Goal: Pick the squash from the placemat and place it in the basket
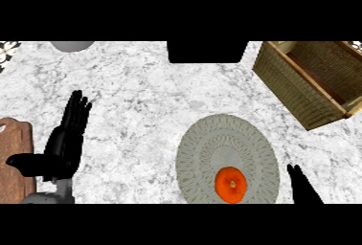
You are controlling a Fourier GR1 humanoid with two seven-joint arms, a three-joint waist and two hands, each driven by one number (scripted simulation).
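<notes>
An orange squash (231,184) lies on the near part of a round grey placemat (225,143) in the head view. A woven basket (283,79) with a wooden rim stands at the far right, tilted to the counter's edge. My right hand (302,185) comes in at the lower right, fingers straight, a short way right of the squash and apart from it. My left hand (62,141) rests open at the left, fingers pointing away, far from the squash.
A wooden cutting board (13,160) lies at the left edge beside my left hand. A black box (206,51) stands at the back centre and a grey bowl (71,45) at the back left.
</notes>
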